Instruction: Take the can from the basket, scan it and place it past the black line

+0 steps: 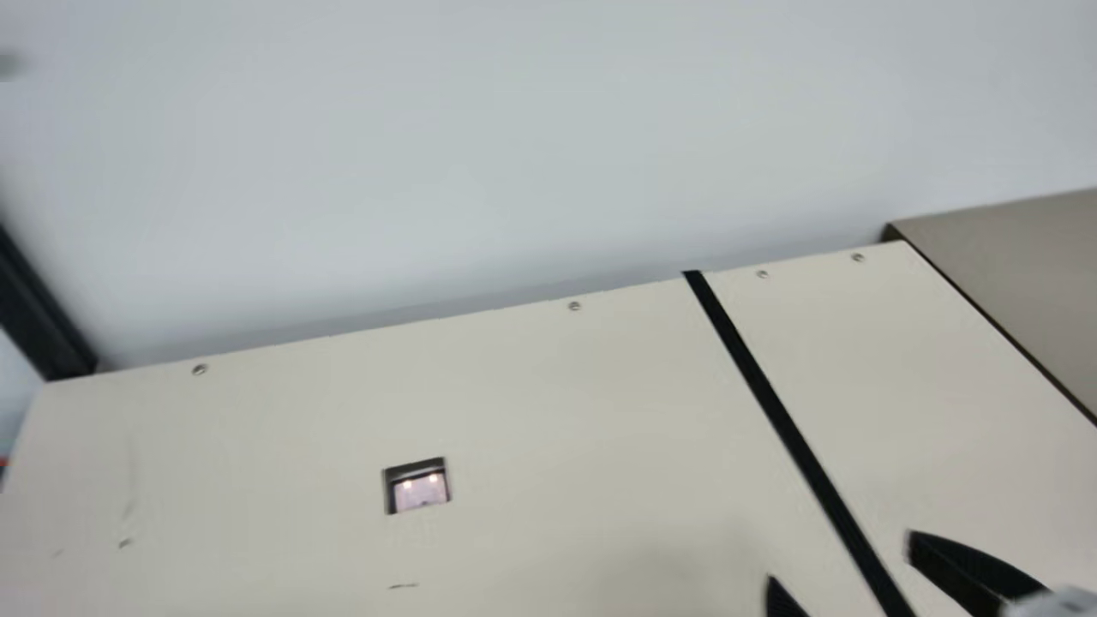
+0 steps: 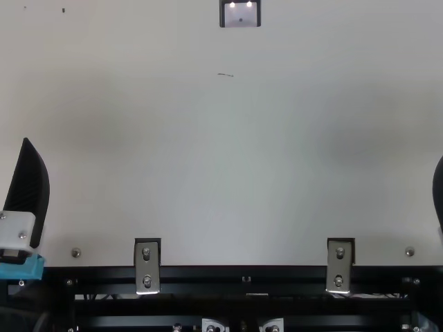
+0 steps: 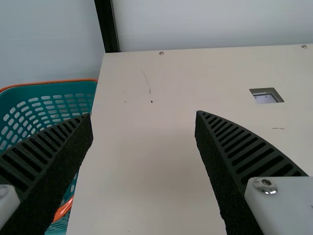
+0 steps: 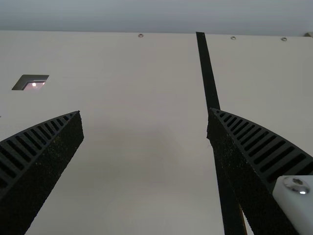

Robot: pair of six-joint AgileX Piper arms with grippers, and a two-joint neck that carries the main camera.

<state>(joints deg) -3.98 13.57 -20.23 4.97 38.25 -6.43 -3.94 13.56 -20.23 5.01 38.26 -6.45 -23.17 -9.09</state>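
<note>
Beside my spread, empty left gripper is the basket; where exactly the can lies, I cannot tell. I should find it first, then descend centred and close gently.

I see one table, one black line and one square window with two tiny lights. There is one basket and one black post. One left gripper and one right gripper make two, with two fingers each, so four. I count four screws along the far edge, and two metal plates at the near one.
</note>
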